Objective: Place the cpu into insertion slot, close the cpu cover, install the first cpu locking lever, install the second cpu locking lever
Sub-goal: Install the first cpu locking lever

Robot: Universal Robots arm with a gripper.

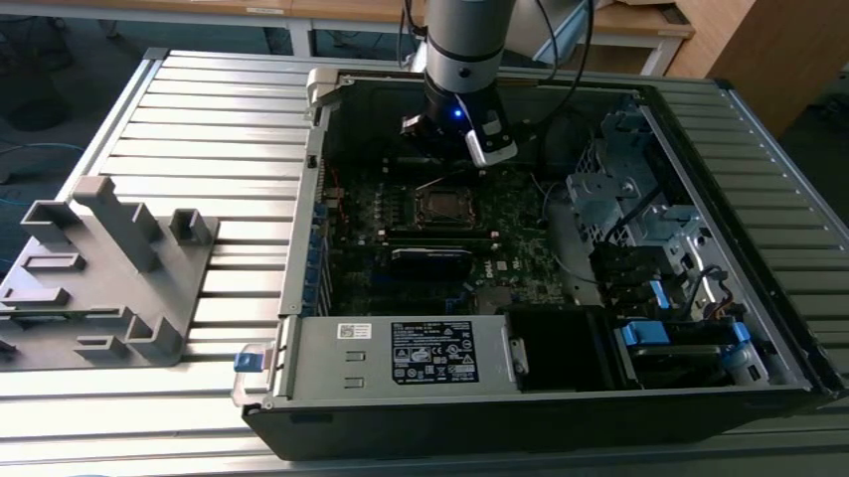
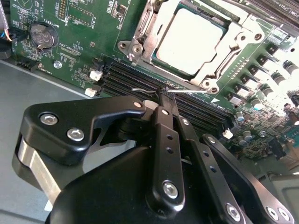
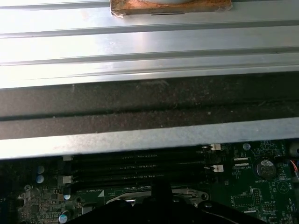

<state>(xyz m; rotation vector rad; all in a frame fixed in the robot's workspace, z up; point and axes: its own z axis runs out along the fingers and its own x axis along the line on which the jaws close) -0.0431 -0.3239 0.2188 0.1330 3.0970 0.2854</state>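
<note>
In the second wrist view, mid-frame, the gripper (image 2: 161,97) has its fingers pressed together by a thin wire lever (image 2: 145,89). Upper right, the cpu (image 2: 189,42) sits framed by the cpu cover (image 2: 140,35). Most of the print on the board is too small to read.

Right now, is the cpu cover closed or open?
Closed. In the second wrist view the cpu cover lies flat around the cpu, framing its silver top.

The cpu (image 2: 189,42) has a matt silver-grey metal top, framed by the shinier bare-metal cpu cover (image 2: 232,44). The tool (image 2: 161,95) is smooth matt black with bright steel screws (image 2: 75,135); the ribbed tabletop (image 1: 213,109) looks like brushed aluminium.
</note>
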